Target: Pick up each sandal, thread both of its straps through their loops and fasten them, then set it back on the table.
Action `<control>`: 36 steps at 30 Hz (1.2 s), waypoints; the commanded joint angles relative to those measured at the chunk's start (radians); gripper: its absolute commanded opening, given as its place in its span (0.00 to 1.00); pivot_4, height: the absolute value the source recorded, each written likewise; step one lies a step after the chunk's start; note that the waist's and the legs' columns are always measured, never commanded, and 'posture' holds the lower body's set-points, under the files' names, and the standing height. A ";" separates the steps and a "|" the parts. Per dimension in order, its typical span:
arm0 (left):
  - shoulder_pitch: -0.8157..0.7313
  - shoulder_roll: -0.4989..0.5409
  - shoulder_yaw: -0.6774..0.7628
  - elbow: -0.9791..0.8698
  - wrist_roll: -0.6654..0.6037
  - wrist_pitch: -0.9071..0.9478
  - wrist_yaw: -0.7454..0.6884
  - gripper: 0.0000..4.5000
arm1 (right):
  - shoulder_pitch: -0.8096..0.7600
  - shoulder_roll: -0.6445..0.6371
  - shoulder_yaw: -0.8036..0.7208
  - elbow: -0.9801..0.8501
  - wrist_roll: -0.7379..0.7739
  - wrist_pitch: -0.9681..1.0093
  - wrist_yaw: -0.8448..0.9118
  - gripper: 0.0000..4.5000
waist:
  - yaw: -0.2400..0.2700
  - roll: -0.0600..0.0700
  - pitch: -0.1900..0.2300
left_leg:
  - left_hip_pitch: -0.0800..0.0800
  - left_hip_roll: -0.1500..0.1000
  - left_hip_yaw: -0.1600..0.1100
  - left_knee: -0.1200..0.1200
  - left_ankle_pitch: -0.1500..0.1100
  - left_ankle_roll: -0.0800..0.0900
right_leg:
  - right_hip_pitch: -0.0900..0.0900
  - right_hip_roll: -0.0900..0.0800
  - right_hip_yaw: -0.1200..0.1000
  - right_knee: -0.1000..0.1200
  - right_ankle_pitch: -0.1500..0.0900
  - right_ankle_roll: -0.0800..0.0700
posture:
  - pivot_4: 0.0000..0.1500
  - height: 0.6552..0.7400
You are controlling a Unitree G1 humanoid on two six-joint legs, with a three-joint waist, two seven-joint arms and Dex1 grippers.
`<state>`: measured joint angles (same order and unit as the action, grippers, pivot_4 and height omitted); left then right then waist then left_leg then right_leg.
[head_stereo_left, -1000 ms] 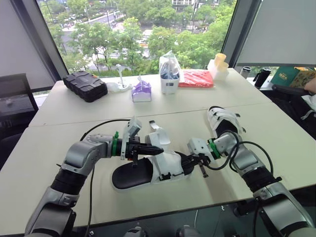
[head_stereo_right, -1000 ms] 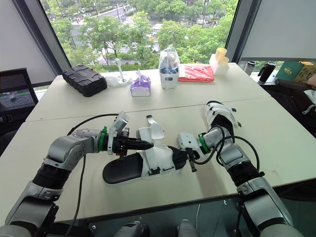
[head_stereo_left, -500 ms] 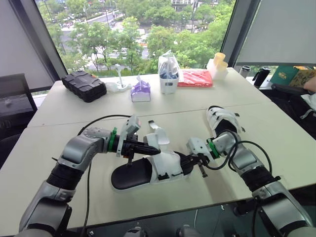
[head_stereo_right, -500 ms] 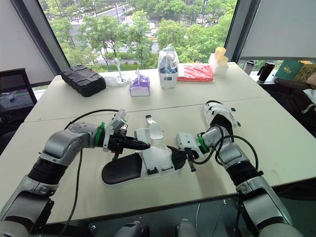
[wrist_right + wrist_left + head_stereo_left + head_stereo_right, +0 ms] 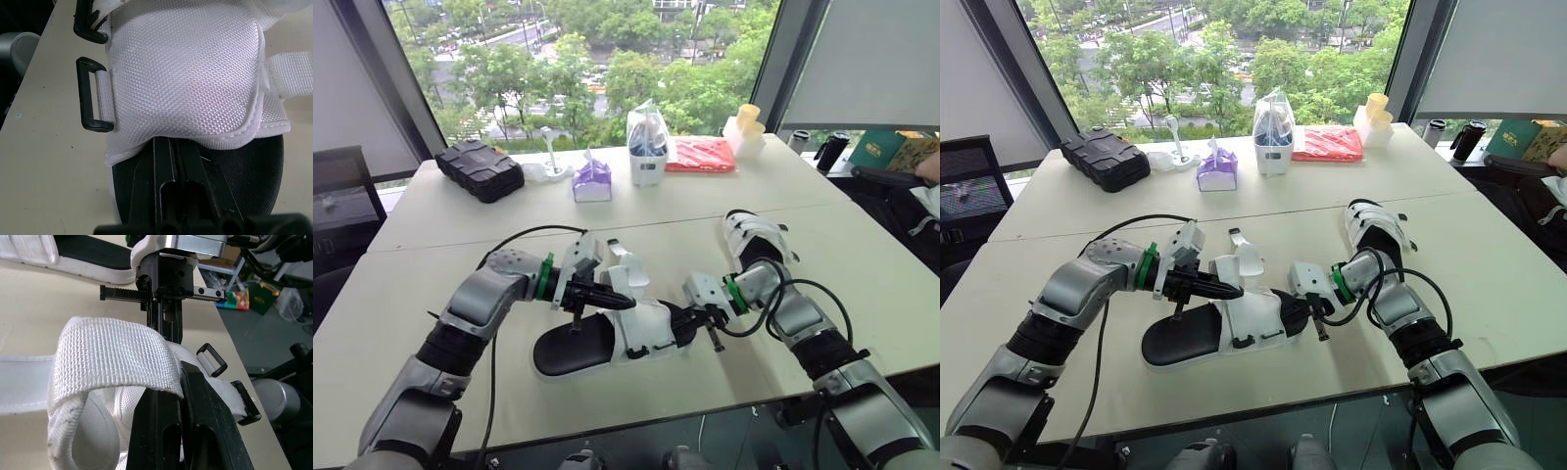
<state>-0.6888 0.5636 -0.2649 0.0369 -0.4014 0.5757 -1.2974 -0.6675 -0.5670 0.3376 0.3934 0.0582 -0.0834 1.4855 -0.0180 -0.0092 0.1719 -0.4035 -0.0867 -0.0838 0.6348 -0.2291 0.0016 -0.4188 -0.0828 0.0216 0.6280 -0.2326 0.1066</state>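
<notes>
A sandal (image 5: pixel 607 338) with a black sole and white upper lies across the middle of the table (image 5: pixel 440 225). My left gripper (image 5: pixel 625 303) is over its heel end, shut on a white strap (image 5: pixel 112 357) that curls over the fingers (image 5: pixel 205 416). Two black loops (image 5: pixel 212 360) sit beside the strap. My right gripper (image 5: pixel 683 321) is at the toe end, shut on nothing, with its fingers (image 5: pixel 168 171) under the white upper. A second white sandal (image 5: pixel 756 238) rests on the table behind my right arm.
Along the far side stand a black case (image 5: pixel 481 168), a purple tissue box (image 5: pixel 593 182), a white container (image 5: pixel 648 147), a red packet (image 5: pixel 702 155) and yellow cups (image 5: pixel 746 127). A black cable (image 5: pixel 519 237) arcs over my left arm. The table's front edge is near.
My left gripper has turned a little, still holding the strap. The sandal and the right arm stay as they were.
</notes>
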 commanded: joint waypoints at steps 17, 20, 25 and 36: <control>0.172 0.013 -0.082 -0.197 0.046 -0.046 0.022 0.07 | 0.011 0.009 0.033 0.016 -0.034 -0.004 -0.014 0.00 | 0.000 0.000 0.000 | 0.001 0.000 0.000 -0.001 0.000 0.000 | 0.000 0.000 0.000 0.000 0.000 0.000 | 1.00 1.00; 0.197 0.023 -0.060 -0.236 0.010 -0.004 0.030 0.32 | 0.010 0.009 0.034 0.017 -0.034 -0.003 -0.014 0.00 | 0.001 0.000 0.000 | 0.001 0.001 0.000 -0.001 0.000 0.000 | 0.000 0.000 0.001 0.000 0.000 0.000 | 1.00 1.00; 0.264 0.087 0.021 -0.358 -0.083 0.062 0.037 0.87 | 0.007 0.008 0.035 0.024 -0.035 -0.007 -0.012 0.00 | -0.001 0.000 0.000 | 0.001 0.001 0.000 -0.001 0.000 0.000 | 0.000 0.000 0.001 0.000 0.000 -0.001 | 1.00 1.00; 0.437 0.206 0.164 -0.539 -0.211 0.128 0.096 1.00 | 0.009 0.005 0.034 0.027 -0.033 -0.011 -0.010 0.00 | 0.000 0.000 0.000 | 0.002 0.002 0.000 -0.002 0.000 0.000 | 0.000 0.000 0.001 0.000 -0.003 -0.005 | 1.00 1.00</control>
<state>-0.2695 0.7560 -0.1323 -0.4428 -0.5658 0.6831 -1.2102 -0.6742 -0.5650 0.3439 0.4027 0.0581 -0.0968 1.4791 -0.0176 -0.0092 0.1719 -0.4016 -0.0847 -0.0834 0.6323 -0.2291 0.0015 -0.4184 -0.0826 0.0227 0.6282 -0.2357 0.1009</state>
